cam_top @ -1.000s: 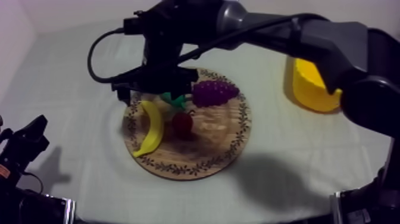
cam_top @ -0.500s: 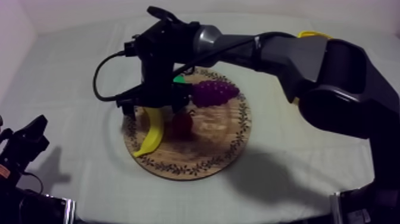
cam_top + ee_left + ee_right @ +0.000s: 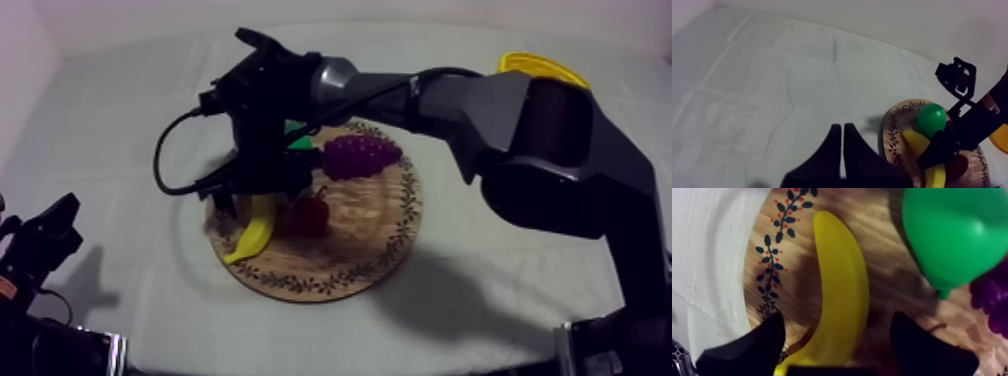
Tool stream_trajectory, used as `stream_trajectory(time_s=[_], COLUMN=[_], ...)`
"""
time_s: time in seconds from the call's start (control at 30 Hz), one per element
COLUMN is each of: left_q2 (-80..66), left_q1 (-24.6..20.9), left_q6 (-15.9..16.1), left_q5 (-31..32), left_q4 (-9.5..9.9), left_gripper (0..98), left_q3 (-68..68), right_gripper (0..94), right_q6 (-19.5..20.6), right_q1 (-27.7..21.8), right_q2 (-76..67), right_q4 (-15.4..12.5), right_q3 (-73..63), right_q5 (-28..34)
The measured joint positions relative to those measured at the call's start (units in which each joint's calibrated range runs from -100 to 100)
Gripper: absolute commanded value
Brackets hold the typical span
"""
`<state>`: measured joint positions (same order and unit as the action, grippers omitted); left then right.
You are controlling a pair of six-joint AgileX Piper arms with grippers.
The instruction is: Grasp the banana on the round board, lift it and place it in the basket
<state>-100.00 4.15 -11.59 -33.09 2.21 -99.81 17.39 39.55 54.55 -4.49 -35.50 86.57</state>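
Note:
The yellow banana [image 3: 254, 229] lies on the left part of the round wooden board [image 3: 372, 262]. My right gripper [image 3: 262, 186] has come down over the banana's upper half. In the right wrist view its fingers [image 3: 748, 349] stand open on either side of the banana [image 3: 839, 278], with a gap at each side. The yellow basket [image 3: 543, 67] stands at the far right, partly hidden behind the right arm. Low at the table's left, my left gripper [image 3: 58, 228] rests, its fingers [image 3: 842, 150] together as a narrow wedge.
A green pear [image 3: 952, 233], purple grapes [image 3: 358, 155] and a small red fruit [image 3: 308, 212] lie on the board close to the banana. The pear [image 3: 932, 118] sits just behind the right gripper. Bare cloth [image 3: 110, 150] spreads to the left of the board.
My right gripper has dropped almost straight down onto the banana, and its fingers now straddle the fruit. The left arm has stayed still.

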Motion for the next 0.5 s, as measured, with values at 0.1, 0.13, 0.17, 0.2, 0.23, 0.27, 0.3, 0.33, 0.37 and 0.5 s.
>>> stream_trajectory(time_s=[0.1, 0.13, 0.17, 0.2, 0.23, 0.27, 0.3, 0.33, 0.37, 0.5], left_q2=[0.0, 0.0, 0.0, 0.0, 0.0, 0.0, 0.0, 0.0, 0.0, 0.0], left_q1=[0.0, 0.0, 0.0, 0.0, 0.0, 0.0, 0.0, 0.0, 0.0, 0.0], left_q6=[0.0, 0.0, 0.0, 0.0, 0.0, 0.0, 0.0, 0.0, 0.0, 0.0], left_q5=[0.0, 0.0, 0.0, 0.0, 0.0, 0.0, 0.0, 0.0, 0.0, 0.0], left_q4=[0.0, 0.0, 0.0, 0.0, 0.0, 0.0, 0.0, 0.0, 0.0, 0.0], left_gripper=[0.1, 0.1, 0.1, 0.1, 0.1, 0.1, 0.1, 0.1, 0.1, 0.1], left_q3=[0.0, 0.0, 0.0, 0.0, 0.0, 0.0, 0.0, 0.0, 0.0, 0.0], right_gripper=[48.5, 46.7, 44.3, 41.5, 38.4, 35.1, 32.0, 29.1, 26.6, 19.6], right_q6=[-0.58, -0.71, -0.9, -1.16, -1.35, -1.45, -1.55, -1.68, -1.81, -2.06], right_q1=[-0.22, -0.37, -0.57, -0.74, -0.88, -1.01, -1.04, -1.04, -1.01, -0.25], right_q2=[1.94, 2.63, 3.12, 3.72, 4.24, 4.64, 4.98, 5.28, 5.28, 4.22], right_q4=[-0.16, -0.27, -0.27, -0.41, -0.55, -0.7, -0.79, -0.93, -0.93, -0.24], right_q3=[-2.35, -3.28, -3.96, -4.81, -5.62, -6.34, -6.92, -7.34, -7.41, -6.43], right_q5=[2.37, 3.27, 4.11, 4.75, 5.31, 5.7, 6.15, 6.75, 6.75, 6.61])
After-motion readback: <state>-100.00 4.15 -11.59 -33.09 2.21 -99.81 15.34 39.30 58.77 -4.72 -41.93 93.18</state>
